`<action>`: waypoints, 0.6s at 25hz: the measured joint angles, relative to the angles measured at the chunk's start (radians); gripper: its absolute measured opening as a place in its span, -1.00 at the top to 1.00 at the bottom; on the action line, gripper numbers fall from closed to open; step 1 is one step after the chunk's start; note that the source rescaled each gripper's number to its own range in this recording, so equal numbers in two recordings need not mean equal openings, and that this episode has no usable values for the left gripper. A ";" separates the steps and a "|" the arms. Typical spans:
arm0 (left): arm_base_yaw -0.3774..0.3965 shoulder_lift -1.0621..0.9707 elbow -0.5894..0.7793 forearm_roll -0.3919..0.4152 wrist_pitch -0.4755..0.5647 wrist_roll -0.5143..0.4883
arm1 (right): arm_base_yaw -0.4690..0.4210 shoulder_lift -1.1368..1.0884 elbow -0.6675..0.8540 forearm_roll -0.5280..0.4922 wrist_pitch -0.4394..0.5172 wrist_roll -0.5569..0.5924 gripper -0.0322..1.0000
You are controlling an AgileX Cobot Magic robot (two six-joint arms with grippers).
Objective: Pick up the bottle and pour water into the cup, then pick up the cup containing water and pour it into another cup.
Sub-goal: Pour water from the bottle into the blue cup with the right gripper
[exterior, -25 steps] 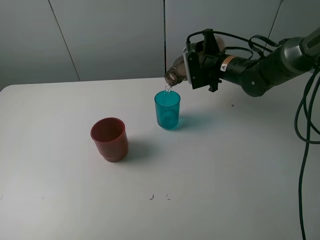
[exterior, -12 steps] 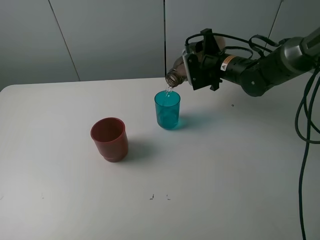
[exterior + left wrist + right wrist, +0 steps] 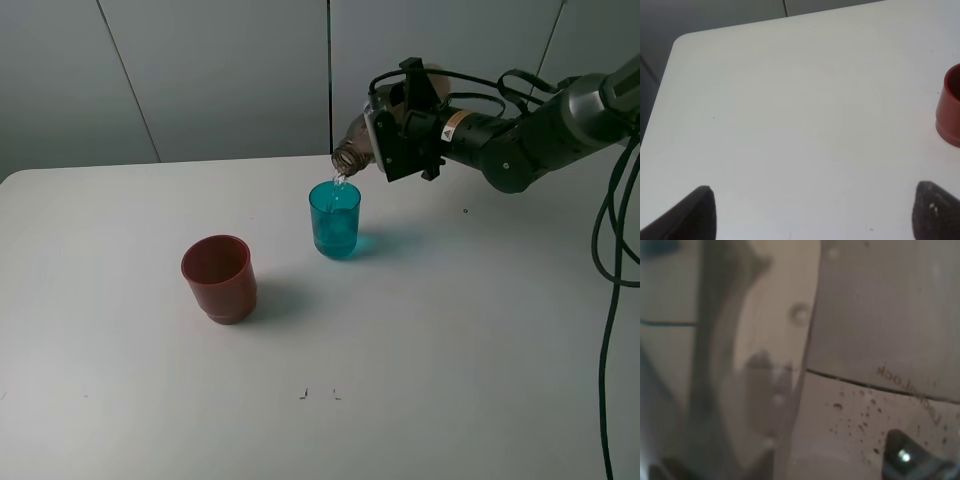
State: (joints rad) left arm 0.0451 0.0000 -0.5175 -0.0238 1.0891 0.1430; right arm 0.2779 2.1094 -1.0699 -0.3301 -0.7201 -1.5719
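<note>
From the high camera, the right tool (image 3: 388,140) is reaching in from the right and clenching the bottle (image 3: 350,150); the bottle is lying tipped, nearly level, with its open neck pointing down and left just over the rim of the teal tumbler (image 3: 335,222); a thin stream of water (image 3: 340,180) is falling from the neck into the tumbler; the tumbler is standing upright near the back middle of the white bench (image 3: 450,350); the squat red cup (image 3: 218,278) is standing upright well apart from it, forward and to the left; black cables (image 3: 605,290) are hanging down the right edge.

From the left wrist camera, the left tool (image 3: 815,217) is hovering above bare bench with its two dark fingertips (image 3: 695,215) spread wide, gripping nothing; the red cup (image 3: 952,107) is showing only partly at the frame's edge.

From the right wrist camera, the bottle's smoky wall (image 3: 865,340) is filling the frame, blurred, with droplets clinging to it and faint raised lettering I cannot read.
</note>
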 joint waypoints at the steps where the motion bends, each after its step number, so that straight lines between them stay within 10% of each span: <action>1: 0.000 0.000 0.000 0.000 0.000 0.000 | 0.000 0.000 0.000 0.000 0.000 -0.008 0.92; 15: 0.000 0.000 0.000 0.000 0.000 0.000 | 0.000 0.000 0.000 0.001 -0.007 -0.054 0.92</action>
State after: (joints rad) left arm 0.0451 0.0000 -0.5175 -0.0238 1.0891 0.1430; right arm 0.2779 2.1094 -1.0699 -0.3292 -0.7268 -1.6264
